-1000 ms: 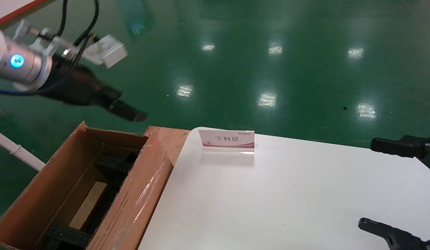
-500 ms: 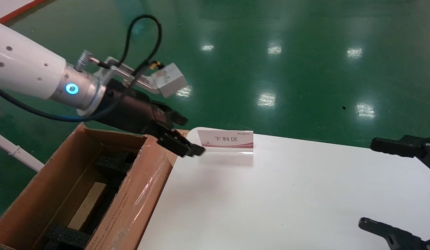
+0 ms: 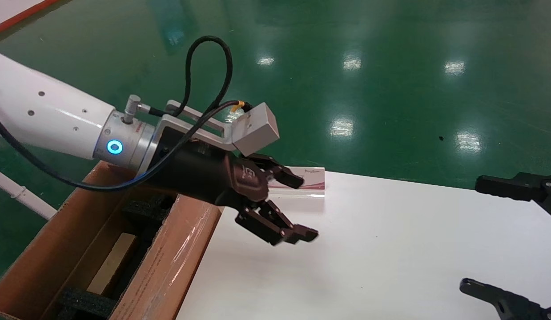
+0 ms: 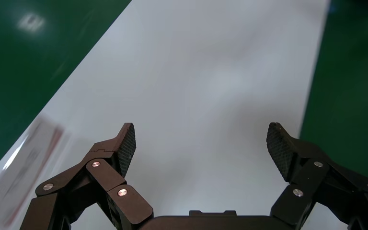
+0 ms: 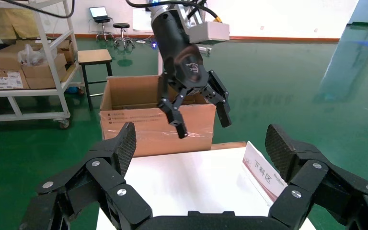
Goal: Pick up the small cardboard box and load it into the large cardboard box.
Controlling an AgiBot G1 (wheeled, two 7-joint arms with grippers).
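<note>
Small cardboard box [image 3: 113,262]: lies flat on the floor of the large carton, between black foam blocks [image 3: 146,209], behind and below the left pincer; nothing touches it.
Large cardboard box [image 3: 177,249]: stands on the floor against the table's left edge, flaps up, the taped flap just under the left wrist.
Left gripper [image 3: 287,204]: fingers spread wide, nothing between them, hanging over the white table [image 3: 391,249] just past the carton's flap.
Change: a second ago this pincer was out over the green floor beyond the carton; half a second ago it crossed the flap; now it is over the table.
Meaning: the small box is already loaded, so this looks like the arm clearing away after the drop.
Sign card [image 3: 313,178]: on the table's far edge, just behind the left fingers.
Right gripper [image 5: 201,167]: parked at the table's right side, fingers apart and empty.
</note>
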